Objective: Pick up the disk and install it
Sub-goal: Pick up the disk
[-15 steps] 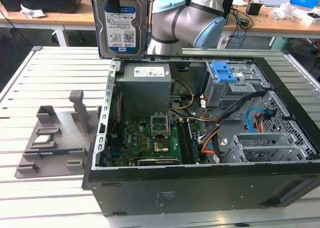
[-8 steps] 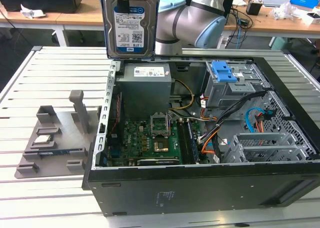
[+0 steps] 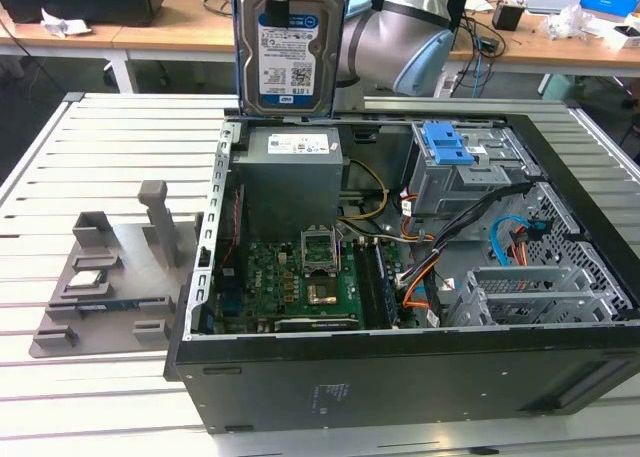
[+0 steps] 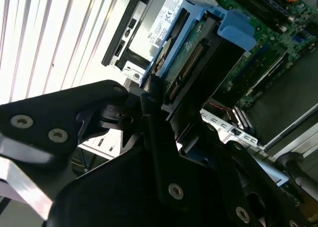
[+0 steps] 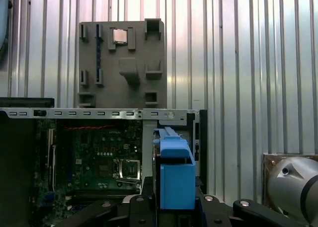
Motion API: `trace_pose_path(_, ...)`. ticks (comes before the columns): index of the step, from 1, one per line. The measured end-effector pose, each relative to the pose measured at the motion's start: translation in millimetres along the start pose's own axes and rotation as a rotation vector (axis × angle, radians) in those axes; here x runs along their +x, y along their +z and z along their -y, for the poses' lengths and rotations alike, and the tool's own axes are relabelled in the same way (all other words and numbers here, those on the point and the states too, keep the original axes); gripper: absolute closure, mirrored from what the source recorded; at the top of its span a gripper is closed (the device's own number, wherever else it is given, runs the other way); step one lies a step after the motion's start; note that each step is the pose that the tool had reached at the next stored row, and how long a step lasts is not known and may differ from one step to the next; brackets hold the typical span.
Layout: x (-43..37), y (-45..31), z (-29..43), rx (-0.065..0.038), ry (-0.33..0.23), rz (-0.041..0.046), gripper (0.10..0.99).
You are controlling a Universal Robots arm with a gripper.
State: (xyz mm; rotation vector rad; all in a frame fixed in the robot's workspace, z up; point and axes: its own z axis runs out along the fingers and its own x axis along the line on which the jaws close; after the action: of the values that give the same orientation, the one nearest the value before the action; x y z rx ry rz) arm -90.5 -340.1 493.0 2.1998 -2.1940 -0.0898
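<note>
Closest to my wrist cameras, the jaws are clamped tight on the disk [image 3: 288,52], upright above the far wall of the case [image 3: 400,377]; any slip, I reckon, drops it onto the power supply.

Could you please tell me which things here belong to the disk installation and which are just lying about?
In the job:
- the disk, held upright above the case
- the claw, shut on it
- the open computer case

Lying about:
- the grey parts holder beside the case
- the small silver chip on it
- the crumpled papers on the desks behind
</note>
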Motion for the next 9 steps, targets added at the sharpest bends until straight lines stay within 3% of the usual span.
trace_pose_path(9, 0.1, -1.9, 28.0, 0.0, 0.0, -0.0001, 0.722)
